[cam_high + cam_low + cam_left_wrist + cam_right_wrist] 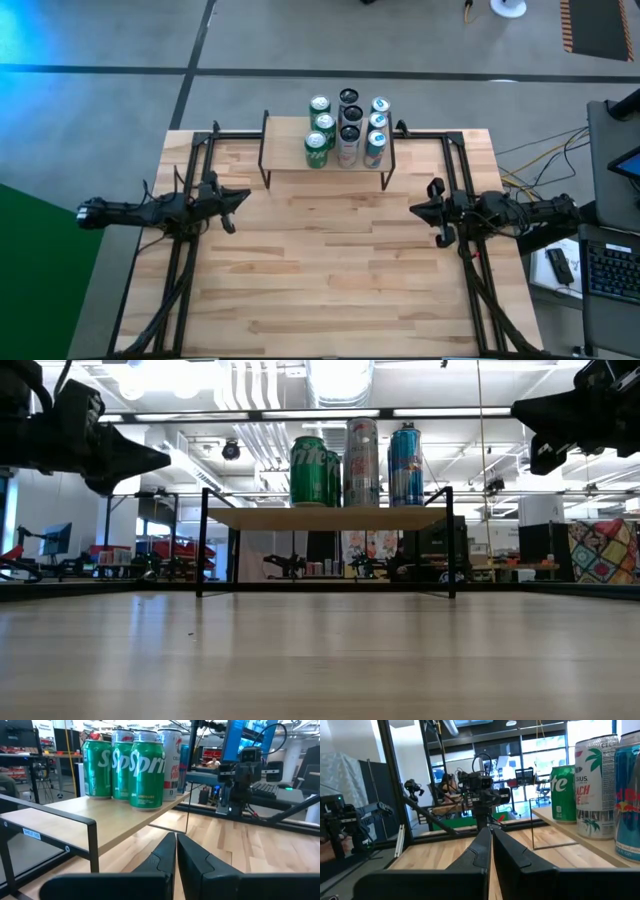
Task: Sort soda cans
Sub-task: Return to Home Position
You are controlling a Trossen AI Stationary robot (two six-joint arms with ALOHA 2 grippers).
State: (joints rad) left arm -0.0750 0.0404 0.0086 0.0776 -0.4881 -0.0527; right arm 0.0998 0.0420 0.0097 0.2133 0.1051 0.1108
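Nine soda cans stand upright in three rows on a small raised wooden shelf [290,160] at the table's far middle: three green cans [319,128] on the left, a middle row of dark-topped cans [349,125], and three blue and silver cans [377,128] on the right. The green cans also show in the left wrist view [146,767], and the blue can in the right wrist view [627,800]. My left gripper [235,197] hovers shut and empty over the table's left side. My right gripper [420,208] hovers shut and empty over the table's right side.
The shelf stands on thin black metal legs [203,540]. Black arm frames [190,250] run along both table sides. A desk with a keyboard [610,265] stands off the table's right edge. Bare wooden tabletop [330,270] lies between the arms and toward the near edge.
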